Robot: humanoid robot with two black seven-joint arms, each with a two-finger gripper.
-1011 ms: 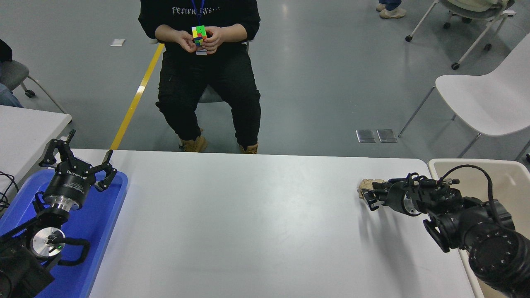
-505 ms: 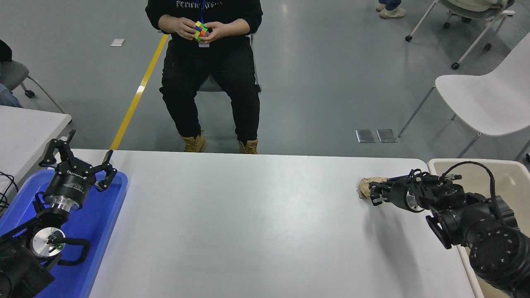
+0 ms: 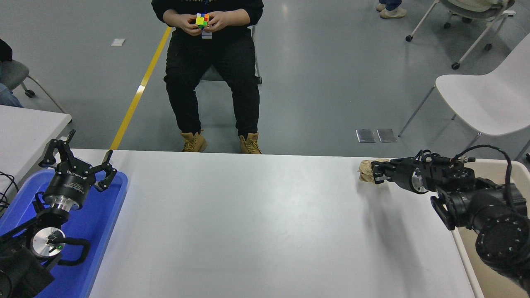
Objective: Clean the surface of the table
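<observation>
Table point(image 3: 256, 223): white, spans the view's middle — near edge out of frame.
Paper wad point(image 3: 366, 171): tan, crumpled, far right, over the table's far edge.
Right gripper point(image 3: 374, 173): clamped on the wad.
Left gripper point(image 3: 78, 159): fingers spread — above blue tray point(image 3: 108, 215), near left.
Bin point(image 3: 492, 277): beige, right of table.
</observation>
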